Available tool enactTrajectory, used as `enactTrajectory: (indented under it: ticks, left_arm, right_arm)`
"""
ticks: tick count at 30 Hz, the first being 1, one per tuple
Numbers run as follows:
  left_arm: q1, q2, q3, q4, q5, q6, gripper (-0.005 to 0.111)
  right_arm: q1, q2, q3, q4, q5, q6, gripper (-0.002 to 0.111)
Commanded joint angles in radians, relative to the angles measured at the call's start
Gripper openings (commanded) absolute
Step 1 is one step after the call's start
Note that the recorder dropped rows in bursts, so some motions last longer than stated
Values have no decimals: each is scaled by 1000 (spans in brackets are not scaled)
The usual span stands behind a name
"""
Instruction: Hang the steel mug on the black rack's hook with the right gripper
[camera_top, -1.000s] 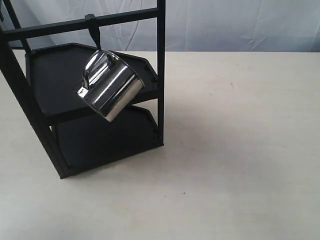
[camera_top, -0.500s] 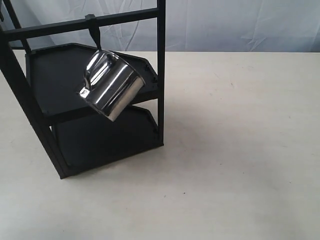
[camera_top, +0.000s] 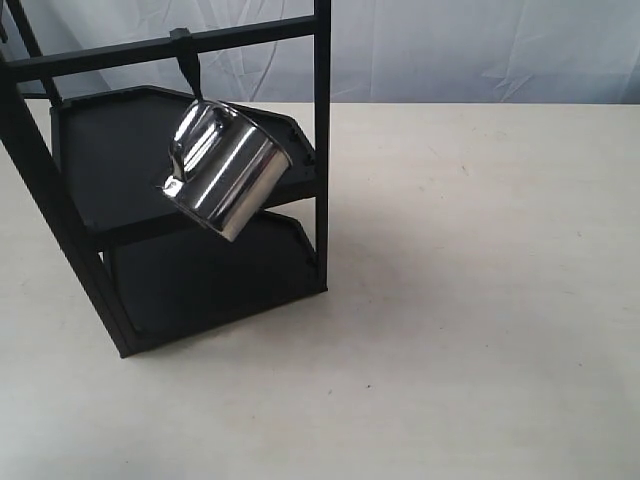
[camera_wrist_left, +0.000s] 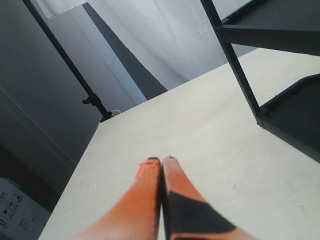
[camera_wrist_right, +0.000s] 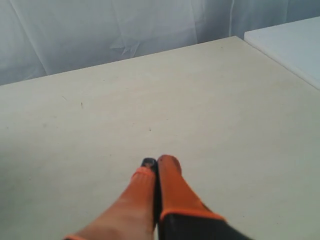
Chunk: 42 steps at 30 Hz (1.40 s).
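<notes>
We record the steel mug (camera_top: 222, 180) hanging by its looped handle from the hook (camera_top: 190, 70), which drops from the upper crossbar of the black rack (camera_top: 322, 150). The mug is tilted, its two ends turned toward the upper right and the lower left of the exterior view, and it hangs in front of the rack's upper shelf with the lower shelf below it. No gripper touches it; neither arm appears in the exterior view. The rack stands on the left part of the pale tabletop (camera_top: 470, 300), with a white cloth backdrop (camera_top: 480, 50) behind. In the right wrist view we see the right gripper (camera_wrist_right: 156, 162) with its orange-padded jaws pressed together and nothing between them, poised over bare tabletop and well apart from the rack, which does not show in that view. In the left wrist view the left gripper (camera_wrist_left: 161, 161) likewise has its jaws closed on nothing, above the tabletop, with a corner post and the shelf edges of the rack near it.
</notes>
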Motion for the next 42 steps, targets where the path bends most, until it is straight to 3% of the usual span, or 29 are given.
enactTrajectory:
  ticks: [1,14,42]
  left_arm:
    - [-1,-5,0,-1,-8,-2,2]
    - [-1,-5,0,-1,-8,-2,2]
    - [-1,-5,0,-1,-8,-2,2]
  right_arm:
    - [-2,-25,33,64,-13,-68,-1]
    - [195,-73,92,45,-31,-58,-1]
    - [194,-73,92,72,-26,-57,-1]
